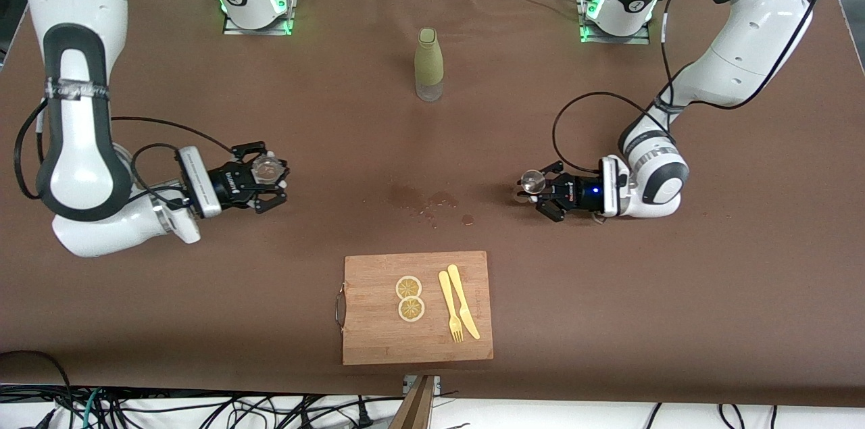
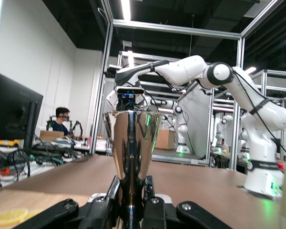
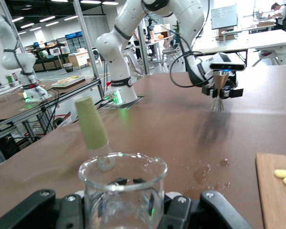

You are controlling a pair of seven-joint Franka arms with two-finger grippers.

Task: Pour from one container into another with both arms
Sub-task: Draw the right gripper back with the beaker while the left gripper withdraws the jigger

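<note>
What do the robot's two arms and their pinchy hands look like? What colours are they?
Both arms are chunky, rounded white tubes with black bands at the joints and thin black cables looping beside them. Their bases glow green. Each wrist carries a white box, then a black two-finger end effector: the left end effector has a small blue light on its body, and the right end effector has small white lettering.

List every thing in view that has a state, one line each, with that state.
jigger: upright, gripped at its waist by the left gripper above the table.
tumbler: upright, looks empty, held by the right gripper.
green-sleeved bottle: standing, capped, untouched.
lemon slices: flat on the cutting board.
fork and knife: flat, side by side on the board.
brown table cover: wet spots in the middle.
</note>
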